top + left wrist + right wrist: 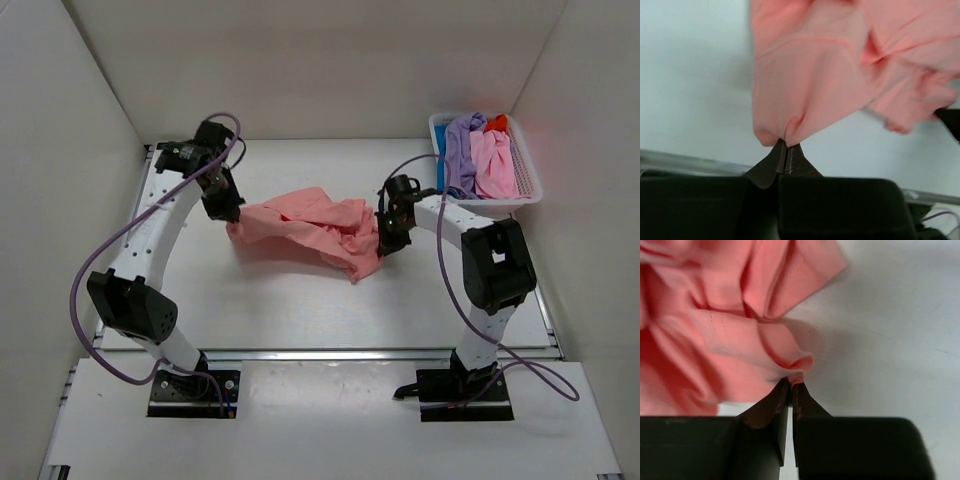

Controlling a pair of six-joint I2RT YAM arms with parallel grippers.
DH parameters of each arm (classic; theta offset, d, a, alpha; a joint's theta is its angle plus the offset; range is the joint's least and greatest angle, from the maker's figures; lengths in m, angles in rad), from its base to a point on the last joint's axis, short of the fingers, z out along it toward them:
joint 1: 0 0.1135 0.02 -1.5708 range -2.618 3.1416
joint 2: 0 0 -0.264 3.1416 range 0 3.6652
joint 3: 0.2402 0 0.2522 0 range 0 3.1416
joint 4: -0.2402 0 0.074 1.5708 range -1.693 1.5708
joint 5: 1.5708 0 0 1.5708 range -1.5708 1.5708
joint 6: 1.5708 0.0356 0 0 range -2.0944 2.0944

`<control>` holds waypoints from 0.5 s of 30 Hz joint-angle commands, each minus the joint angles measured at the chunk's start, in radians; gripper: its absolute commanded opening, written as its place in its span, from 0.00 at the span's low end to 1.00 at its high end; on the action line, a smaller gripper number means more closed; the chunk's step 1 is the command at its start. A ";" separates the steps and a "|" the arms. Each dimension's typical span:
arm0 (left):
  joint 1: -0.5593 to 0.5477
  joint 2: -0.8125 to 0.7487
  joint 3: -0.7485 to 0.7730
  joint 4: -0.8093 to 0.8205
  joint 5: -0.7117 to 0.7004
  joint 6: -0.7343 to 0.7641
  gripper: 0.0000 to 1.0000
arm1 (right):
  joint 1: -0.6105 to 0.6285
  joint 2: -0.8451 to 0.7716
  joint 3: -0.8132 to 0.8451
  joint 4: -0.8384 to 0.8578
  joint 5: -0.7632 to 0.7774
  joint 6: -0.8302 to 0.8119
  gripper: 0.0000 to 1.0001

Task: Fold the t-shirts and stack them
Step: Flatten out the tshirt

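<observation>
Spanning the table (300, 310) centre, salmon-pink t-shirt (310, 228) pinched at left by left gripper (786, 150) jaws, at right by right gripper (791, 388) jaws

I see a pale grey table (300, 310) with white walls on three sides. A salmon-pink t-shirt (310, 228) lies crumpled across its middle, stretched left to right. A white slotted basket (528, 190) sits in the far right corner, apart from the shirt. Along the near edge are the left base plate (195, 388) and right base plate (465, 396).
</observation>
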 commanded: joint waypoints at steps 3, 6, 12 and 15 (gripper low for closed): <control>0.145 0.045 0.356 -0.004 0.088 0.001 0.00 | -0.066 -0.105 0.395 -0.240 -0.030 0.004 0.00; 0.199 0.091 0.522 0.015 0.123 -0.049 0.00 | -0.129 -0.150 0.624 -0.307 -0.067 0.032 0.00; 0.227 0.057 0.641 0.283 0.145 -0.102 0.00 | -0.268 -0.237 0.883 -0.320 -0.152 0.027 0.00; 0.239 0.022 0.667 0.408 0.161 -0.122 0.00 | -0.295 -0.283 0.991 -0.338 -0.153 0.010 0.00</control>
